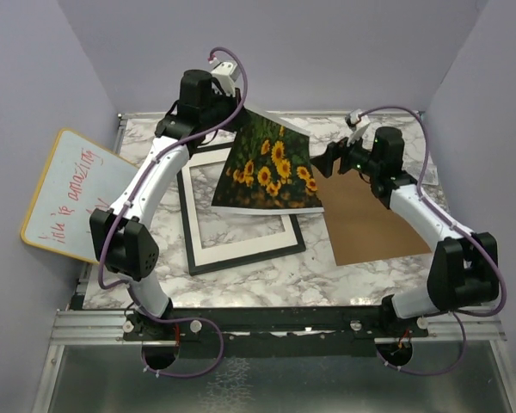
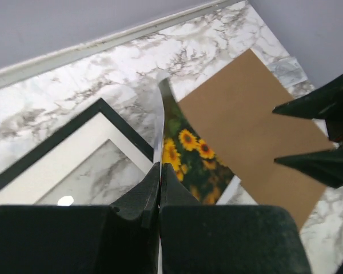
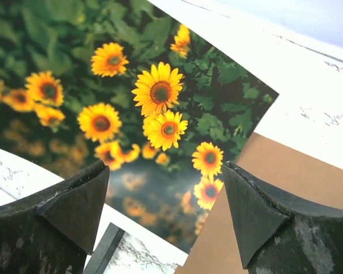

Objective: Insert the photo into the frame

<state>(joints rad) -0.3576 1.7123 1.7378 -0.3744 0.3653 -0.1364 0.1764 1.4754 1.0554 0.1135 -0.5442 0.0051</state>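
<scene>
Left gripper (image 2: 159, 165) pinches the rectangular sunflower photo (image 1: 271, 168) by one edge, tilted — it may slip or crease above the thin black frame (image 1: 187, 215); right gripper (image 3: 166, 166) gapes wide.

Whiteboard (image 1: 69, 194): red handwriting, "...is amazing" readable; first word and lower line unclear.

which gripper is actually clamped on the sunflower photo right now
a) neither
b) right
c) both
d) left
D: the left gripper is pinched shut on the edge of the photo, while the right gripper sits open beside it, its jaws apart and holding nothing.
</scene>
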